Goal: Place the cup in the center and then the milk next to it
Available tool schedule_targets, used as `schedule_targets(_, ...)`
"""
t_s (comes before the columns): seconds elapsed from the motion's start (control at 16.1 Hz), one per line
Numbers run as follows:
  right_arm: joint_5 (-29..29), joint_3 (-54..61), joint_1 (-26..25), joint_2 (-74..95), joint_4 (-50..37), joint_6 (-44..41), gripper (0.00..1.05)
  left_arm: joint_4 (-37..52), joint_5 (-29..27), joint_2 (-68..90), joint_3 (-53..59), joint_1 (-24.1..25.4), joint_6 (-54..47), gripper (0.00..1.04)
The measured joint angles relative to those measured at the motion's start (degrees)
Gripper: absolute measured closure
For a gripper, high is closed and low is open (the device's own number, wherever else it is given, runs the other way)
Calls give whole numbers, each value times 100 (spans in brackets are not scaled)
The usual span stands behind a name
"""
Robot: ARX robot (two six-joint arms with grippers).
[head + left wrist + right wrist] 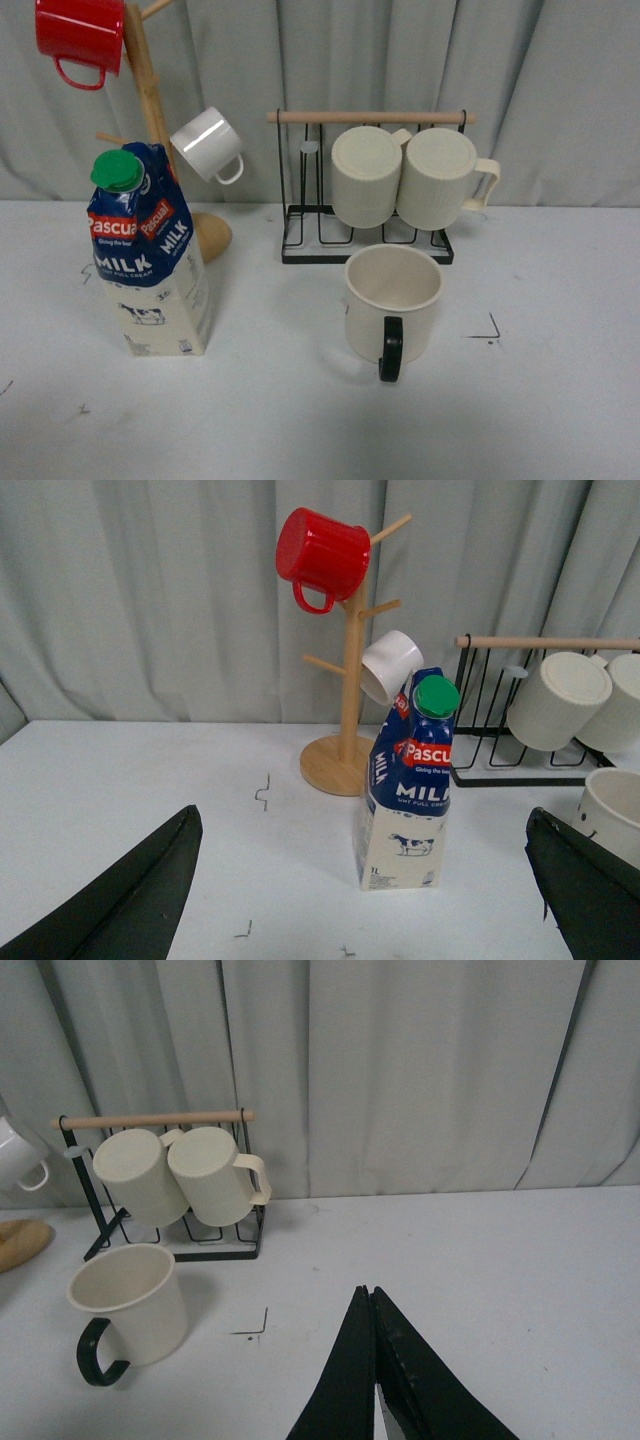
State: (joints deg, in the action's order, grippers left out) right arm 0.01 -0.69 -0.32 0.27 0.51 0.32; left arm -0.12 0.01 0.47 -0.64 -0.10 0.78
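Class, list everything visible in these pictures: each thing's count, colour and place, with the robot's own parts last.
Milk carton: one, blue and cream, green cap; upright, left.
Rack: one, black wire, wooden bar; at back.
Cup: one, cream, black handle; upright before the rack.
Ribbed mugs: two, cream; on the rack.
Mug tree: one, wooden; behind the carton.
Red mug: one; top of the tree.
White mug: one; lower on the tree.
Corner marks: several, black; one right of the cup.
Table: one, white; under everything.
Curtain: one, grey; behind.
Left gripper: one, dark; open.
Right gripper: one, dark; shut.
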Motion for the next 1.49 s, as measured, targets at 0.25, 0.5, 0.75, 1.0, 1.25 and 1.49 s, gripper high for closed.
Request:
schedule_targets(0.25,0,0,0,-2,-31,0,78,-4,-2,0,0,0,0,7)
schedule_targets(0.5,-2,0,0,-2,-31,0,32,-1552,702,715,-614,385,114,7)
schedule_targets(0.75,-2,0,0,-2,-35,2,7,-1071,1342,3652,-2712,538,210,7)
schedule_targets(1.0,-2,0,0,-2,-33,0,6,197,1058,6426,-4146,-459,2,7)
schedule_targets(1.25,-4,0,0,-2,-31,0,6,396,874,7576,-4828,-859,-129,7)
schedule_targets(1.49,-2,0,0,-2,-31,2,6,581,761,8275,-4907,-1200,-153,7)
